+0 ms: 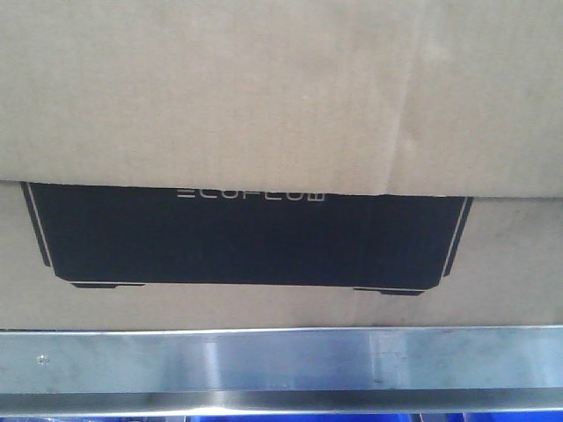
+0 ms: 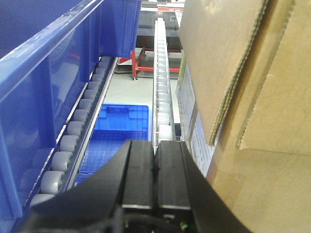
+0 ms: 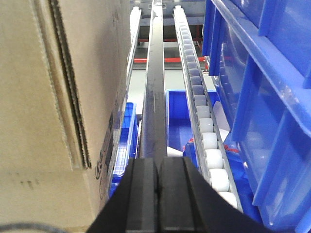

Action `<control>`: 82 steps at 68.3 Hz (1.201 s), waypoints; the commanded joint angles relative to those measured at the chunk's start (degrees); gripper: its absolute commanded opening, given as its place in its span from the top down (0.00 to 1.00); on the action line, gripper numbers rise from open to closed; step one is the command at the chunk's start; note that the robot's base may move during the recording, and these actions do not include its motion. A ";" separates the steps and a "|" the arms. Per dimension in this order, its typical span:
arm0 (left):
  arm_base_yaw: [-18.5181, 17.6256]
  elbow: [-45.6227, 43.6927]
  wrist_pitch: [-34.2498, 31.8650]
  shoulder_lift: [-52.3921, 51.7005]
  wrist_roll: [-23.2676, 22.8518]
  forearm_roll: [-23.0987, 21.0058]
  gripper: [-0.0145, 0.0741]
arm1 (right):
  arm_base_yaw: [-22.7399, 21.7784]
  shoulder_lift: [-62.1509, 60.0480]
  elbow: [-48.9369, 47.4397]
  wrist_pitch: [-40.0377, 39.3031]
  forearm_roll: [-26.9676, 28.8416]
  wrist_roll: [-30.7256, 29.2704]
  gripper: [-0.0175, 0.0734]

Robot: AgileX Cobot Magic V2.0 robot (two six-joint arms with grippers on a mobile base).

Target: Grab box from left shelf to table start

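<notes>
The brown cardboard box [image 1: 281, 114] fills the front view, its black "ECOFLOW" panel [image 1: 246, 237] facing me, just behind the shelf's brushed steel front rail [image 1: 281, 360]. My left gripper [image 2: 155, 145] is shut and empty, beside the box's left side [image 2: 243, 73], over a white roller track [image 2: 163, 87]. My right gripper [image 3: 156, 162] is shut and empty, beside the box's right side [image 3: 53, 82], over a dark rail [image 3: 154, 87]. The box sits between both grippers. The table is out of view.
Blue plastic bins flank the box: one on the left [image 2: 43, 82] and one on the right [image 3: 272, 97]. More blue bins lie on the level below [image 2: 119, 126] [image 3: 180, 116]. Roller tracks [image 3: 201, 121] [image 2: 73, 141] run under the bins.
</notes>
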 commanded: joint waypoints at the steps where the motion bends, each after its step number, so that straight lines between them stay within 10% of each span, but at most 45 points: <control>1: -0.45 -0.25 -5.41 -0.81 0.02 -0.43 0.95 | -0.19 -0.47 0.08 -4.91 0.13 -0.11 0.74; 82: -0.45 -11.25 -8.03 0.80 0.02 -5.58 0.95 | -0.19 -0.43 0.08 -4.97 0.13 -0.11 0.74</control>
